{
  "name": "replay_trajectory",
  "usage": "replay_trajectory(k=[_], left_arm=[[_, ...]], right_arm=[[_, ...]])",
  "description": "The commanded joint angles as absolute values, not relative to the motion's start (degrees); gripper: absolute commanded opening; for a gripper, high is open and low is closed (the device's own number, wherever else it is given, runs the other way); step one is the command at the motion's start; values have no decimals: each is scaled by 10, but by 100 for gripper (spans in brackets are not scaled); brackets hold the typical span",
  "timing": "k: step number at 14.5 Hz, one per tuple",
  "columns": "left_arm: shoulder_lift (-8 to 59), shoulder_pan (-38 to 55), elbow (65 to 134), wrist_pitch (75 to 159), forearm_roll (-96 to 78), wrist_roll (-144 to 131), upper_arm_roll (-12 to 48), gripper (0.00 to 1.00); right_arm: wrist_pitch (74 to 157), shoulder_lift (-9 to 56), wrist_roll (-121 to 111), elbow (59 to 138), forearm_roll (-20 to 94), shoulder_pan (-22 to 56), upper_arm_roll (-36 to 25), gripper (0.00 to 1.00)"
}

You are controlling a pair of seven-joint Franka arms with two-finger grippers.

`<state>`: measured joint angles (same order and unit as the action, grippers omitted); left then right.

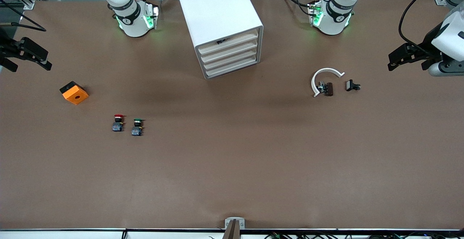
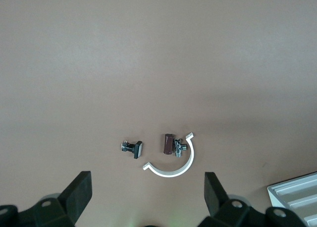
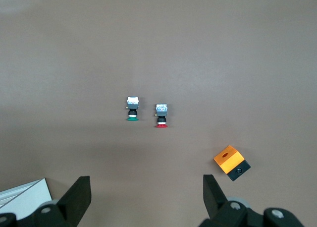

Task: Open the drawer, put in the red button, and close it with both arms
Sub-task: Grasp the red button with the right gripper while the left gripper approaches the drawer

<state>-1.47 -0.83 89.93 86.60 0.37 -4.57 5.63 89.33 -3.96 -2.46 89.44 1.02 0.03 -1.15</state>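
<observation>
The white cabinet [image 1: 217, 14] stands between the two arm bases, and its four cream slat drawers [image 1: 230, 53] are all shut. The red button [image 1: 118, 122] lies on the brown table toward the right arm's end, beside the green button [image 1: 137, 127]. It also shows in the right wrist view [image 3: 161, 116]. My right gripper [image 1: 27, 52] hangs open and empty over the right arm's end of the table; its wrist view [image 3: 146, 199] shows the jaws wide apart. My left gripper [image 1: 407, 56] hangs open and empty over the left arm's end [image 2: 148, 197].
An orange cube with a hole [image 1: 74, 93] lies near the right arm's end, farther from the camera than the buttons. A white C-shaped clip [image 1: 323, 78], a brown part [image 1: 328, 89] and a small black part [image 1: 352, 85] lie toward the left arm's end.
</observation>
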Motion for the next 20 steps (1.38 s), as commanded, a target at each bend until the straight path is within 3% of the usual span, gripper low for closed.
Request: replay_trajectory(k=[1,9,14,17,20], left_arm=[[-18,-11,892,860,4,-36,57,100],[32,-3,886,884,-16,-74,64,100],[105,30,887,906,-36,-203,78,100],[146,52,887,925,-36,-284,79,100],[191,80,886,930,-37,-375,80,100]], right_arm=[[886,-39,-33,886,7,-17,-10,100],[893,-10,-33,900,8,-17,-8,100],[946,8,-33,997,-35,-10,-7,100],[1018,43,-33,1034,-38,-11,-7,100],[1143,51,-33,1136,-38,-7,-7,100]])
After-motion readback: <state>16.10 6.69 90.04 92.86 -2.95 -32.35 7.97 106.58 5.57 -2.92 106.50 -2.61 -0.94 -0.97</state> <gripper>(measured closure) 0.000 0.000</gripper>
